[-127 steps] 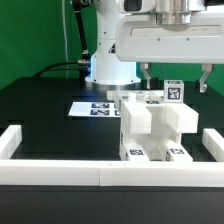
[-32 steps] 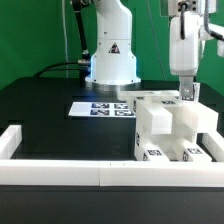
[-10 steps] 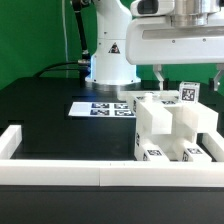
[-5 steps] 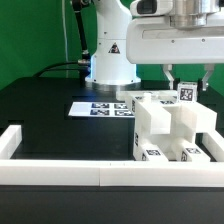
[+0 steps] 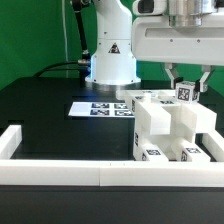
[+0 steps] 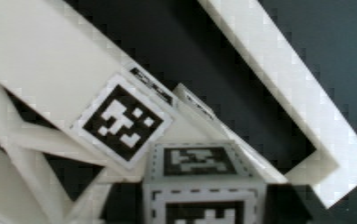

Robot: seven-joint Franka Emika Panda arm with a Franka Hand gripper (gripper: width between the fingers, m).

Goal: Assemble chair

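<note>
**Exterior view: my claw clenched on a tagged chair part**

My claw (image 5: 187,84) hangs over the chunky white plastic chair blocks (image 5: 160,128), which stand on the black table (image 5: 45,125) toward the exterior view's right. My fingers are pinched on a small white piece (image 5: 186,93) with a black-and-white square tag, at the stack's top rear. Exactly where my pads touch it is hard to make out. The wrist view is blurred: close square tags (image 6: 122,118) on slanted white faces, and I cannot pick out my fingers there.

On table (image 5: 40,100): chair (image 5: 165,125), at exterior view's right of marker board (image 5: 100,107).
</note>
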